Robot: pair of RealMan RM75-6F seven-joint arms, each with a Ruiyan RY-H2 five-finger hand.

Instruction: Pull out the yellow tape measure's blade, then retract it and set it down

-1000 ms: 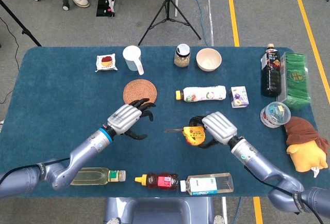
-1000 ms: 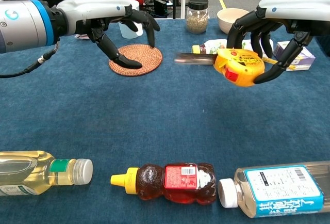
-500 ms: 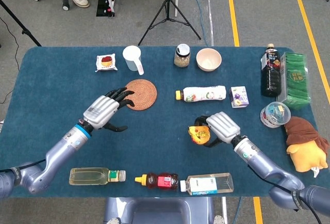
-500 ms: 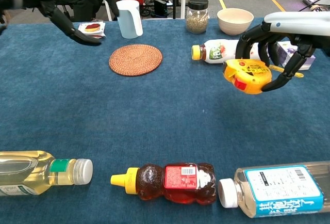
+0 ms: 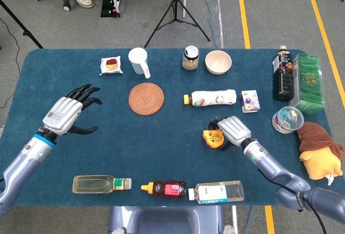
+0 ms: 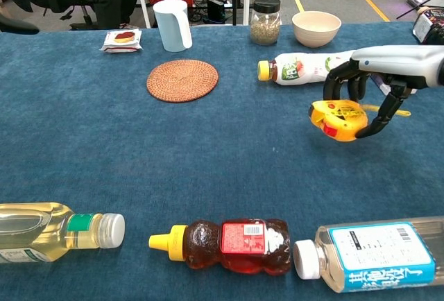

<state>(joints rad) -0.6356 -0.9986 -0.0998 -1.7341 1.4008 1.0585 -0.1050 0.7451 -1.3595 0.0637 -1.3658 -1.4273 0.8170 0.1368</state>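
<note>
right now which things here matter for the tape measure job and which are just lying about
In the job:
yellow tape measure
right hand, holding it

Lying about:
woven coaster
honey bear bottle
white cup
bowl

You see a matt, napped blue cloth table cover, a rough woven coaster, a glossy yellow plastic tape measure, clear shiny plastic bottles, and a silver-shelled right hand with black fingers.
</note>
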